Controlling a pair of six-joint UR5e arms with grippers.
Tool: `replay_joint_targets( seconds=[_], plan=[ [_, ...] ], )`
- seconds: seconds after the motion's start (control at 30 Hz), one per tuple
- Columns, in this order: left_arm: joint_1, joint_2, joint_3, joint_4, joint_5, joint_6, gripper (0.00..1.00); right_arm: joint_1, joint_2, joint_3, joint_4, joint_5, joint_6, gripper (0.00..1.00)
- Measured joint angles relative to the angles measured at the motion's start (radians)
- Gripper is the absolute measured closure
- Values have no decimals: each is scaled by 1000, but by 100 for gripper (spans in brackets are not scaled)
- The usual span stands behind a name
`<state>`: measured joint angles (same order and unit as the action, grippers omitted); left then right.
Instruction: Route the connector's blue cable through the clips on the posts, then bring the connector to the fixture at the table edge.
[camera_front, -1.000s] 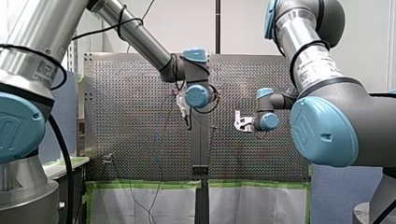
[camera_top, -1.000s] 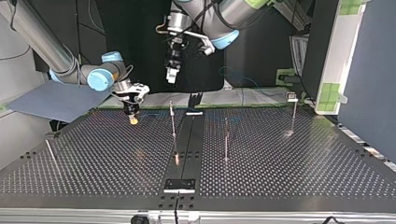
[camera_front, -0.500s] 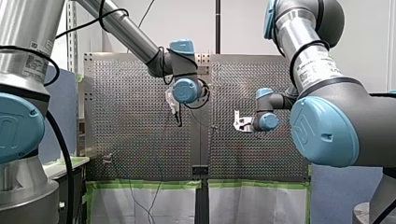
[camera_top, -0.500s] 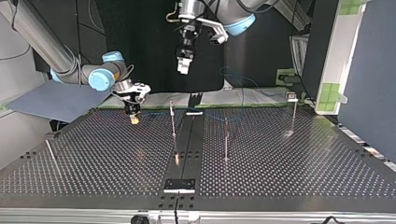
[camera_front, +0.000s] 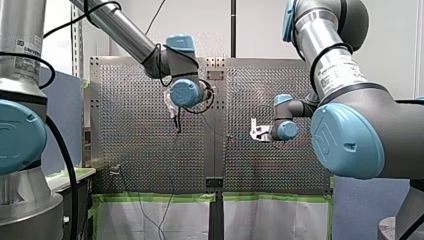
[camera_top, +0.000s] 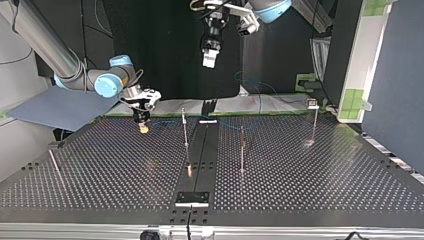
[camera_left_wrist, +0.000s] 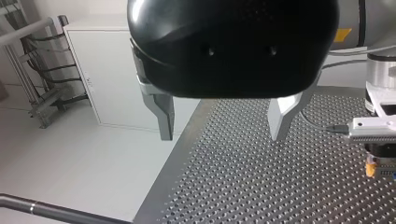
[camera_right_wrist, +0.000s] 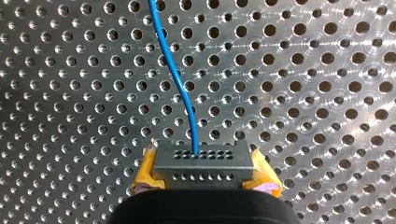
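Right gripper (camera_right_wrist: 204, 170) is clamping the grey connector (camera_right_wrist: 203, 161) between its yellow pads (camera_right_wrist: 147, 170), the blue cable (camera_right_wrist: 180, 88) curving away from the connector's face, ahead of the fingers, in front of the upright perforated panel (camera_right_wrist: 303, 93); left gripper (camera_left_wrist: 224, 123) is hanging released, metal fingers (camera_left_wrist: 164, 112) spread on nothing, panel edge beyond it.
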<state>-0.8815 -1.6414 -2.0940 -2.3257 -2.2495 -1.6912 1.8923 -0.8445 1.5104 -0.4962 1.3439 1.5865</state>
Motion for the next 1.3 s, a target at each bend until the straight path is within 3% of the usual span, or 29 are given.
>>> replay_joint_targets(
  seconds=[0.3,0.43,0.63,0.83,0.97,1.13,1.3],
  plan=[
    [4,76,-76,14,-1,-1,0,1,-1,0,10,1,-2,100],
    [8,97,-108,40,0,-6,0,0,-9,0,29,14,-12,100],
    [13,74,-153,84,1,-22,0,2,-47,1,65,58,-29,100],
    [16,27,-201,133,1,-42,0,2,-100,12,93,77,-33,100],
    [17,-7,-236,155,1,-48,0,-2,-135,38,75,83,-23,100],
    [18,-21,-277,156,2,-50,0,-11,-183,84,32,84,16,100],
    [20,-23,-314,156,2,-50,0,-29,-222,120,36,106,25,100]
  ],
)
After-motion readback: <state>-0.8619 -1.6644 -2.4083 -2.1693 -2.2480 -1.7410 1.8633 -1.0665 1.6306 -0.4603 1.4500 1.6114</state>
